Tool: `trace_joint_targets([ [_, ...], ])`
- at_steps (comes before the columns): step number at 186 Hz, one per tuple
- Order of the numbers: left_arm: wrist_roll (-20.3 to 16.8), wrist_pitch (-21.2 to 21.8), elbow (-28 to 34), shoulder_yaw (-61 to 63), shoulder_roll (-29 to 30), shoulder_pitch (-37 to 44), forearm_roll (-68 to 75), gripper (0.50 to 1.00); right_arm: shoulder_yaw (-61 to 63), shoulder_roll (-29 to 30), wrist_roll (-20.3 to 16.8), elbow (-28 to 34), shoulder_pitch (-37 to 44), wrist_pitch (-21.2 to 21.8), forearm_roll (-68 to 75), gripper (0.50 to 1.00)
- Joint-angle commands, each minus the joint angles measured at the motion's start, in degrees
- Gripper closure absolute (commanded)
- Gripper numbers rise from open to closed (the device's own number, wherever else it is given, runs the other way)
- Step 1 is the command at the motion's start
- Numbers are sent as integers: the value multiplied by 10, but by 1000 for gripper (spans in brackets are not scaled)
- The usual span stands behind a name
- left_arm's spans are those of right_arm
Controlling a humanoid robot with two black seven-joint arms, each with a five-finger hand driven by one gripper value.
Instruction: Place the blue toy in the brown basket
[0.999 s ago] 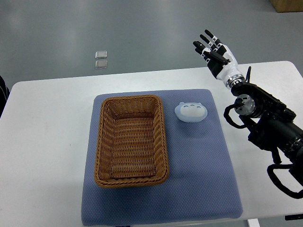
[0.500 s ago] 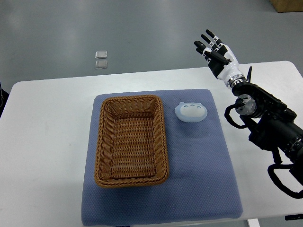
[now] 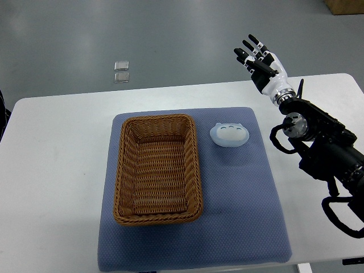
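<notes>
A pale blue rounded toy [image 3: 230, 135] lies on the blue mat [image 3: 239, 199], just right of the brown wicker basket [image 3: 121, 170]. Nothing is inside the basket. My right hand [image 3: 259, 60] is raised beyond the table's far edge, up and to the right of the toy, well apart from it. Its fingers are spread and hold nothing. Its black arm [image 3: 318, 148] comes in from the right edge. The left arm does not show.
The mat lies on a white table [image 3: 51, 170]. Two small clear squares [image 3: 120, 71] lie on the grey floor beyond the table. A dark object [image 3: 3, 108] shows at the left edge, and a brown box corner [image 3: 346, 5] at the top right.
The right hand has stayed almost still. The toy and basket have not moved.
</notes>
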Motion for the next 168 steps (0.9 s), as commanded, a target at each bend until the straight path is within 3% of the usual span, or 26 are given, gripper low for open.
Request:
trace_joint_targets([
  [1,0,0,1,0,0,0,0,500,-1,-1,-1,6,-3,0,0,595],
  [35,0,0,1,0,0,0,0,500,-13,-16,-3,21,-5,-14,-2,595],
  [59,0,0,1,0,0,0,0,500,-26,-43,-3,65,-6,-49,-10,595],
  [94,0,0,0,0,0,0,0,500,-140,-123,-4,147,2,-87,-13,595],
  [141,1,0,0,-2,0,-1,0,500,-257,-206,-7,211,38,-86,-162,595],
  [168,0,0,0,-2,0,-1,0,500,-315,-236,-42,243,73,-71,-256,597],
])
